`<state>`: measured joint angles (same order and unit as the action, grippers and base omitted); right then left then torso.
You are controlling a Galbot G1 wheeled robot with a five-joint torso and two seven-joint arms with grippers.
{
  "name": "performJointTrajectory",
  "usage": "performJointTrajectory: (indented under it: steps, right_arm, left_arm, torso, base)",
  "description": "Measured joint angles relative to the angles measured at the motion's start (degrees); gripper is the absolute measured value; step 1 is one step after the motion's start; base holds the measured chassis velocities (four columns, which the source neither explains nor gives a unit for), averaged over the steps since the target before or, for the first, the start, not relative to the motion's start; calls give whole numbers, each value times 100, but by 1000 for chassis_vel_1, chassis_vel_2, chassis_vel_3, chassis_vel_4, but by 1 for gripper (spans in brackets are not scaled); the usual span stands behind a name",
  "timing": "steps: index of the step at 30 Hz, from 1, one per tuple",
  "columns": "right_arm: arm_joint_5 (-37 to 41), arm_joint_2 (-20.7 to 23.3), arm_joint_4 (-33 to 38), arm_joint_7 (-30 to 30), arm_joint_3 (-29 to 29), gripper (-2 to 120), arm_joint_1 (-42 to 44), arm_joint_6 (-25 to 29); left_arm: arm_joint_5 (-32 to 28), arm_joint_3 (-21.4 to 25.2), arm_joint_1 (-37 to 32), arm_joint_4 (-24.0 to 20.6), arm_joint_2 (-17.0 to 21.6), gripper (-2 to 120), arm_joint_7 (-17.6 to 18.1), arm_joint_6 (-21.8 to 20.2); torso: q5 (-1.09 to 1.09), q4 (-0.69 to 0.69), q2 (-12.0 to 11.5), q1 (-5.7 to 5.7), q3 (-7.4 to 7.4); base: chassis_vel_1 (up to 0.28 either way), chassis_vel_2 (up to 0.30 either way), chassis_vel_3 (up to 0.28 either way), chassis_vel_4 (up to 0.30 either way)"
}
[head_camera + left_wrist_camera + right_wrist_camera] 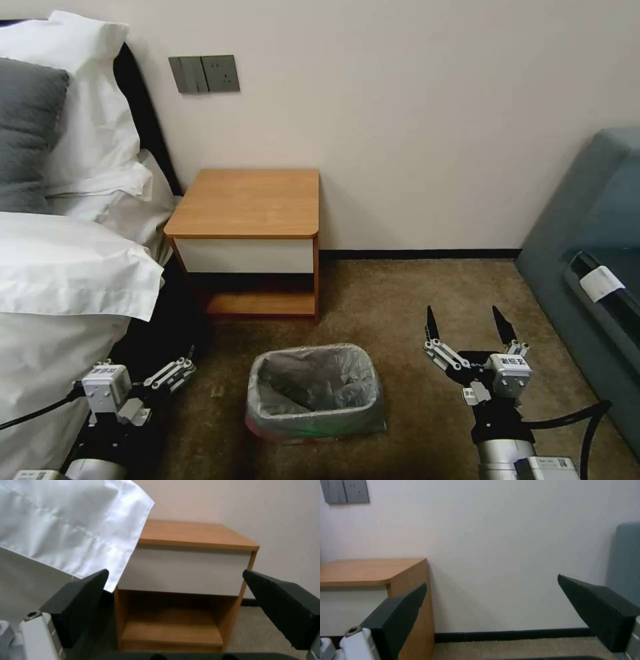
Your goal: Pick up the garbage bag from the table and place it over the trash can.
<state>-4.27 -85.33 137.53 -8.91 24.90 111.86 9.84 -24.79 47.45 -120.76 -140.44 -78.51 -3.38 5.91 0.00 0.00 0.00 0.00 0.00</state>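
Note:
The garbage bag (pixel 319 377), grey and crinkly, lines the trash can (pixel 293 427) and is folded out over its rim; a reddish tint shows at its lower front edge. The can stands on the carpet in front of the table (pixel 247 200), whose wooden top is bare. My left gripper (pixel 183 368) hangs low beside the bed, left of the can, open and holding nothing. Through its fingers (pixel 80 600) I see the table (pixel 196 533) front. My right gripper (pixel 463 320) is open to the right of the can, fingers pointing at the wall, with the table (pixel 360 571) off to one side.
A bed with white linen (pixel 60 267) and pillows borders the left side; a sheet corner (pixel 83 525) hangs close to the left gripper. A grey-blue sofa (pixel 587 253) stands at the right. A wall socket panel (pixel 203 73) sits above the table. Carpet (pixel 413 293) lies open between the can and the sofa.

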Motion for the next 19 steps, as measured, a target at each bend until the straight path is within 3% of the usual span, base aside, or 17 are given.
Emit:
performJointTrajectory:
  steps: [19]
  right_arm:
    - [0, 0, 0, 0, 0, 100, 0, 0]
  left_arm:
    - [0, 0, 0, 0, 0, 100, 0, 0]
  torso:
    - [0, 0, 0, 0, 0]
  base:
    - [0, 0, 0, 0]
